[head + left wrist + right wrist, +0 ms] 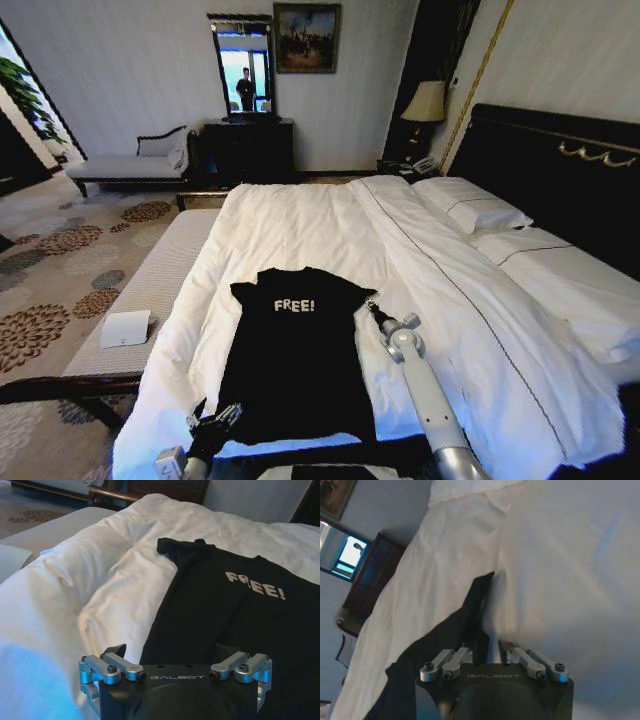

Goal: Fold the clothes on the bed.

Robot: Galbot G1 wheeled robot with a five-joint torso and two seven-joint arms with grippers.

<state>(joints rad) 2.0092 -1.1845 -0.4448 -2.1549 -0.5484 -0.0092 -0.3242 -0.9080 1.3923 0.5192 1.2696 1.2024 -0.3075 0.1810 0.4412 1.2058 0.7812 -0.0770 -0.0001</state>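
The left end effector [172, 652] fingertips are visible beyond its body.

The bed [300, 215] has a white duvet [290, 225], rumpled along its left edge, and a tall dark wooden headboard [560, 180] with gold trim on the right. Two white pillows [470, 205] lie against the headboard. A black T-shirt [295, 360] with white "FREE!" lettering lies flat near the bed's near edge, its hem toward that edge.
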